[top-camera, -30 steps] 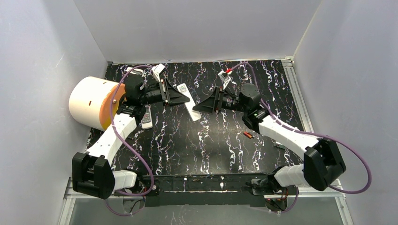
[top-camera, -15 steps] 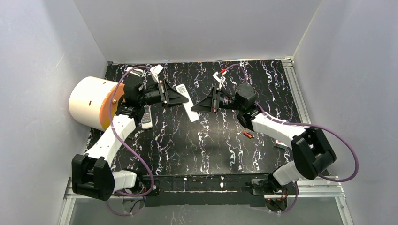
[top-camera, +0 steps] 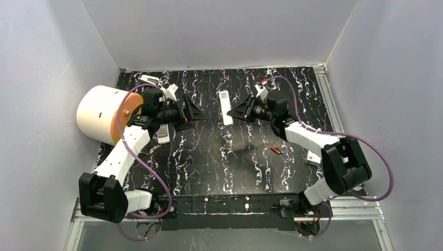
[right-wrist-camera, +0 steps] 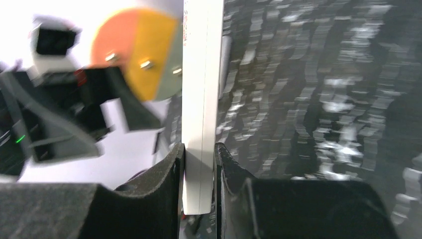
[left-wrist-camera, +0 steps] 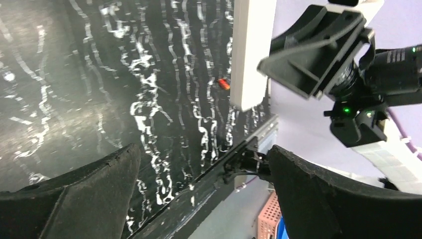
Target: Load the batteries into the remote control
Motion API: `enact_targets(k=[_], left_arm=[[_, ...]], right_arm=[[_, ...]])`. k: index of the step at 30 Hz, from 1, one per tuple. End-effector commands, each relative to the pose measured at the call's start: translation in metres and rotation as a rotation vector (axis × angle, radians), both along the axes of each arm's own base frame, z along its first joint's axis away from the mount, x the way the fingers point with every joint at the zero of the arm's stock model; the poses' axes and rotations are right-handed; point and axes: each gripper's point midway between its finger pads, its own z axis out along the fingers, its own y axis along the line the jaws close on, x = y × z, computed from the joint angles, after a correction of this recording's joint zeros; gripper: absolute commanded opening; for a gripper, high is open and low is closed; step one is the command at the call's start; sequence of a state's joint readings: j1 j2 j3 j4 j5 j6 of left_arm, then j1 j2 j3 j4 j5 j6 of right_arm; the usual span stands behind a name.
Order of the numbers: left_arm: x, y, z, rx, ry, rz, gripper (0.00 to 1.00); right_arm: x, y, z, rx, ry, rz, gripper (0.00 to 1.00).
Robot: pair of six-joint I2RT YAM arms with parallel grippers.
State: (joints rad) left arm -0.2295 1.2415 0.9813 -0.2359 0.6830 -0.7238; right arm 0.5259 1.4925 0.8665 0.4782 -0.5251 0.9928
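Black marbled table (top-camera: pixel 209 167), battery (top-camera: pixel 276 150), small remote (top-camera: pixel 163 134), white drum (top-camera: pixel 99 115) at left
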Motion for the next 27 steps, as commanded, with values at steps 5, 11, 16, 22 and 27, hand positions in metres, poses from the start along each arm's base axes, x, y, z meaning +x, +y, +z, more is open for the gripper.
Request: enact_targets(k=[5,11,16,22,27], left_arm=[[-0.008,0.047,-0.041,0.305,0.080,0.112,0.98],[-0.011,0.091,-0.066,0.555,0.162,0.234,0.99],[-0.007,0.105,-0.075,0.626,0.187,0.288,0.99],[-0.001,0.126,-0.091,0.757,0.255,0.344,0.98],[0.000,0.145,-0.104,0.870,0.330,0.387,0.98]], right_arm=[[0.065,-0.078,-0.132,-0.417,0.144,-0.216,0.04],[0.092,-0.107,-0.171,-0.532,0.152,-0.274,0.04],[0.105,-0.123,-0.189,-0.559,0.165,-0.292,0.05],[0.112,-0.134,-0.203,-0.579,0.165,-0.280,0.16],[0.113,-0.141,-0.192,-0.593,0.130,-0.302,0.55]])
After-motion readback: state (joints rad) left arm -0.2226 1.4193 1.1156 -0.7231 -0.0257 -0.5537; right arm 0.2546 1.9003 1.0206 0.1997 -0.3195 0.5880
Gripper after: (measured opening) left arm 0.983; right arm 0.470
